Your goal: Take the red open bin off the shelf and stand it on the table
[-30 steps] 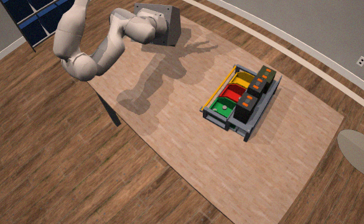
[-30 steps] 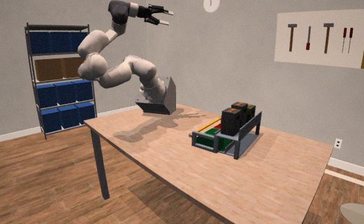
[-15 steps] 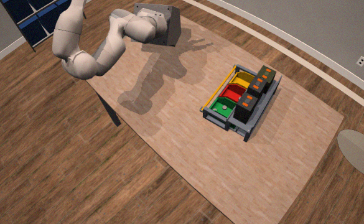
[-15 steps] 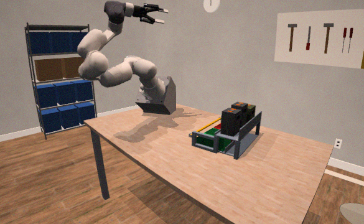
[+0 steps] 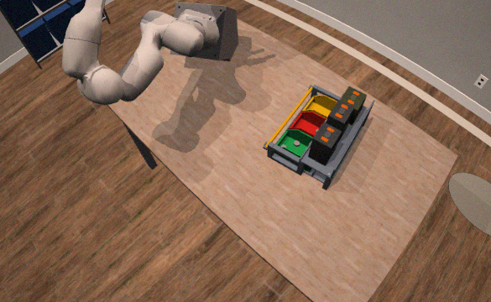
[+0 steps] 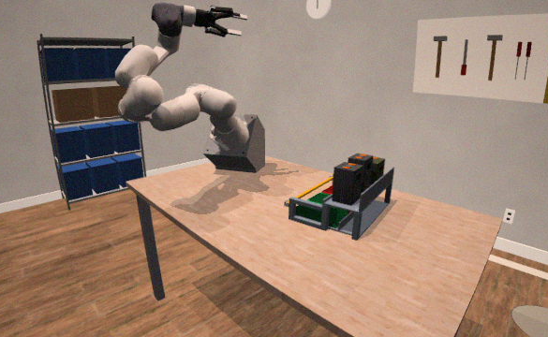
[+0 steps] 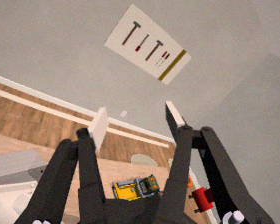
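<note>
The red open bin [image 5: 308, 123] sits in the middle of a low grey shelf [image 5: 318, 134] on the table, between a yellow bin [image 5: 321, 105] and a green bin [image 5: 293, 143]. In the exterior view the red bin [image 6: 328, 190] is mostly hidden behind the shelf frame. My gripper [image 6: 233, 24] is high in the air, far above and to the left of the shelf, open and empty. In the wrist view the fingers stand apart with nothing between them, and the shelf [image 7: 136, 188] shows small far below.
Three dark boxes with orange marks [image 5: 339, 117] stand on the shelf's upper level behind the bins. A yellow bar [image 5: 284, 121] runs along the shelf front. The robot base [image 5: 211, 31] stands at the table's far end. A blue storage rack [image 6: 91, 122] stands off the table.
</note>
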`<state>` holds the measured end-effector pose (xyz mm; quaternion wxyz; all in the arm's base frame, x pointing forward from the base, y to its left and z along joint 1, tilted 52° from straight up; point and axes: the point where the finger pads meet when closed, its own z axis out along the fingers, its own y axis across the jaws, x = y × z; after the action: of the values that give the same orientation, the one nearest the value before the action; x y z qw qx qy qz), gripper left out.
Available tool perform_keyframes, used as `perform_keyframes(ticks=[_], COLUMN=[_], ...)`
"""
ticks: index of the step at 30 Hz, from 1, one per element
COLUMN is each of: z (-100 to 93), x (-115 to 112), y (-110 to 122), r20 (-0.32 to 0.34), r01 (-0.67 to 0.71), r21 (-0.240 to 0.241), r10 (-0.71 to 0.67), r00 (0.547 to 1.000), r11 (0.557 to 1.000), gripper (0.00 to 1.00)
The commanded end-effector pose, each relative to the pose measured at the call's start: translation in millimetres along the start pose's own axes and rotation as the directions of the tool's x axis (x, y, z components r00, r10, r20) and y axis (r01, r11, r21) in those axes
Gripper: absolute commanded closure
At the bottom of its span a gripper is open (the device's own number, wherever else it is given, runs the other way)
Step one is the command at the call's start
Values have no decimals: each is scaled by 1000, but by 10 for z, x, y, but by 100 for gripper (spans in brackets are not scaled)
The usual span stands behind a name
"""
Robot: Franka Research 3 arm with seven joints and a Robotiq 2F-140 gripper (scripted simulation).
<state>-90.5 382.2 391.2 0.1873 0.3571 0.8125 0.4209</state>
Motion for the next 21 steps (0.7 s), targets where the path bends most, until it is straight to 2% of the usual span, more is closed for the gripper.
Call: perform_keyframes(ticks=[1, 2, 14, 19, 21], z=[-262, -344, -344, -257, -257], x=[152, 194, 194, -121, -121], y=[-162, -221, -221, -599, -599], r20=[-103, -135, -135, 78, 78], r01=[69, 90, 90, -24, -24], r21=[-4, -6, -6, -110, -110], r10=[-69, -90, -90, 33, 33], r00=[992, 987, 987, 996, 996], r11=[998, 996, 996, 994, 994], gripper=[43, 43, 43, 43, 43])
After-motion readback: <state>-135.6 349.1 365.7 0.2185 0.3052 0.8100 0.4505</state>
